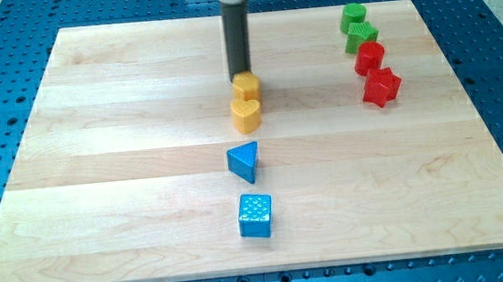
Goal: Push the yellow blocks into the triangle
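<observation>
My tip [240,75] stands at the top edge of an upper yellow block [247,87], touching it or nearly so. That block presses against a yellow heart-shaped block [246,115] just below it. A blue triangle block [244,161] lies a short gap below the heart. The tip, both yellow blocks and the triangle form a near-vertical line at the board's middle.
A blue cube [255,215] sits below the triangle. At the view's upper right stand two green blocks [354,15] [361,35] and two red blocks [369,58] [381,87]. The wooden board [99,173] lies on a blue perforated table.
</observation>
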